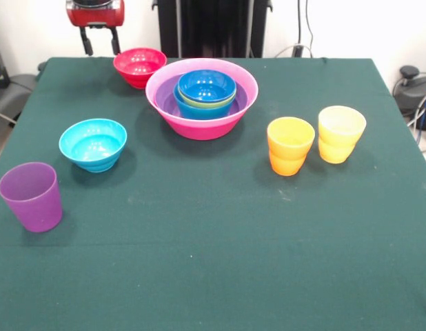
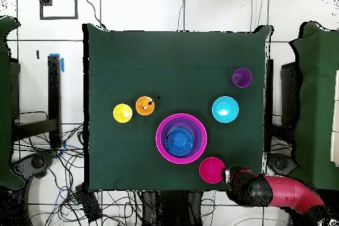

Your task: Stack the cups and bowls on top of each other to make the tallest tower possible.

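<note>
1. Currently the tower (image 1: 201,96) stands near table centre: a pink bowl (image 1: 199,121) as base, with a purple bowl, a blue bowl, a lime bowl (image 1: 206,105) and a smaller blue bowl (image 1: 207,85) nested inside it. Judged, widest-at-bottom nesting gives a steady footing but little height.
2. All nested bowls sit mouth up, axes vertical, roughly concentric in the overhead view.
3. The gripper (image 1: 101,40) hangs at the table's edge, two dark fingers (image 1: 87,43) parted, holding nothing. In the overhead view it lies just beside the red bowl (image 2: 212,169), at about 3 o'clock of it; contact cannot be confirmed.
4. The red bowl sits upright at about 5 o'clock of the tower in the overhead view, close to the pink rim but apart from it. Judged, it is the likeliest next pick, being nearest the gripper.
5. The cyan bowl (image 2: 225,109) rests mouth up at about 2 o'clock of the tower, well apart.
6. The purple cup (image 2: 242,77) stands beyond the cyan bowl, again at about 2 o'clock, upright, mouth up.
7. The orange cup (image 2: 145,106) and yellow cup (image 2: 122,113) stand side by side at about 10 o'clock of the tower, upright, nearly touching.
8. Judged, loose pieces remain spread, so the task is well short of complete.
</note>
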`<action>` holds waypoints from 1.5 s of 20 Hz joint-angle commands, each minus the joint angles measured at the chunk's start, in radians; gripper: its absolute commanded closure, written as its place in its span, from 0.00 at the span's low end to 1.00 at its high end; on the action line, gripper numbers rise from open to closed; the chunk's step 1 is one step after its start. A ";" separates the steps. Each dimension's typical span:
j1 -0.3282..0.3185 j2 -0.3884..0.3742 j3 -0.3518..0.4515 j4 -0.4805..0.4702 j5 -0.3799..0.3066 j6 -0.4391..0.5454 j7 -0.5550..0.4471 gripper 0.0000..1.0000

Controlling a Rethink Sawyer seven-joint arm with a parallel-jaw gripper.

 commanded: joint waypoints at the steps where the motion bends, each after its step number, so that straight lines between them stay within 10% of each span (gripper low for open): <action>1: 0.030 -0.020 0.085 0.051 0.051 0.066 -0.043 0.00; 9: 0.020 -0.101 0.115 0.088 0.108 0.106 -0.077 0.00; 30: 0.053 0.130 0.036 -0.048 -0.035 -0.023 -0.017 0.00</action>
